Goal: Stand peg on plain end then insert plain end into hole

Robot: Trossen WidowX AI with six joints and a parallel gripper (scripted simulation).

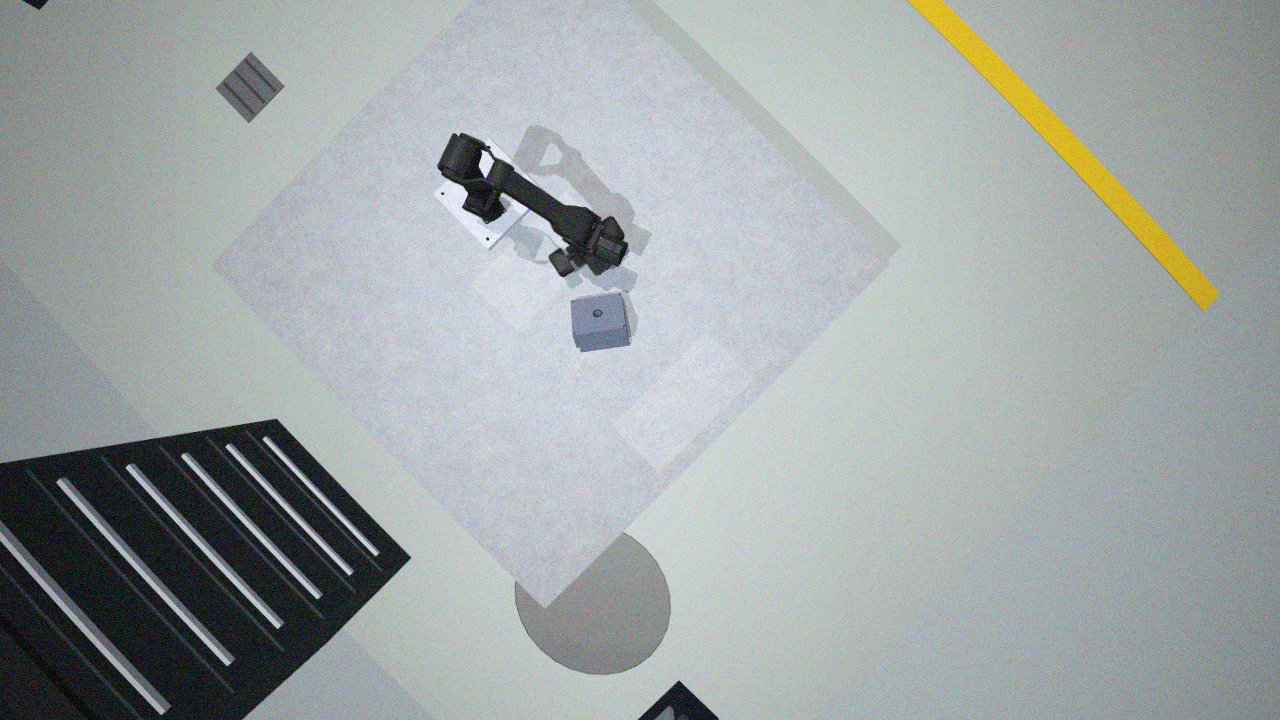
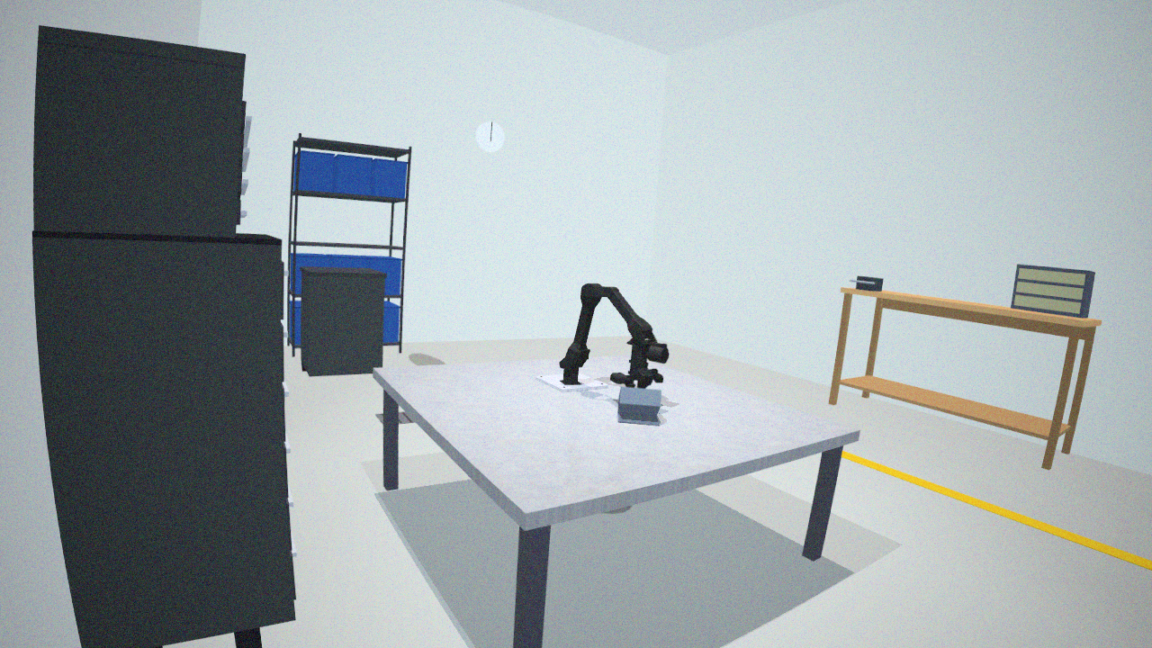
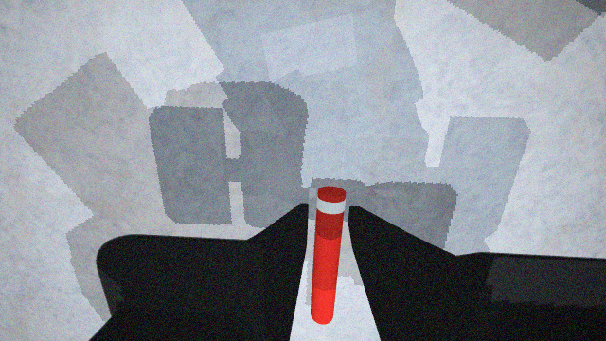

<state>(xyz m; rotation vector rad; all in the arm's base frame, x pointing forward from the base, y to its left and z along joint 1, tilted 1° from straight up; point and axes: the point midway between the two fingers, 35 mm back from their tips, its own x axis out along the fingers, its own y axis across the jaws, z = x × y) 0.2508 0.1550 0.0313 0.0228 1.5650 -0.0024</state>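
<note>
Closest in the wrist view, the dark fingers of the gripper point(image 1: 597, 259) point(image 2: 639, 381) point(image 3: 329, 206) stand only slightly open, one on each side of the red peg point(image 3: 328, 265). Thin gaps show along both sides of it — neither finger is seen gripping it. The white band point(image 3: 330, 206) is at the end near the fingertips; the plain end points the other way, back toward the palm. Whether the peg lies quite flat I cannot tell.

Just beside the gripper, the sloped panel point(image 1: 599, 320) point(image 2: 639, 402) stands on the table point(image 1: 384, 358) point(image 2: 515, 451), its single hole point(image 1: 597, 313) showing from above. The black arm point(image 1: 544, 204) point(image 2: 623, 308) bends over from its white base plate point(image 1: 487, 240) point(image 2: 598, 386).

Farther back are a dark cabinet point(image 2: 343, 322), a shelf rack point(image 2: 354, 146) with blue bins point(image 2: 354, 176), and — off to one side — a wooden bench point(image 2: 967, 306) along the wall.
</note>
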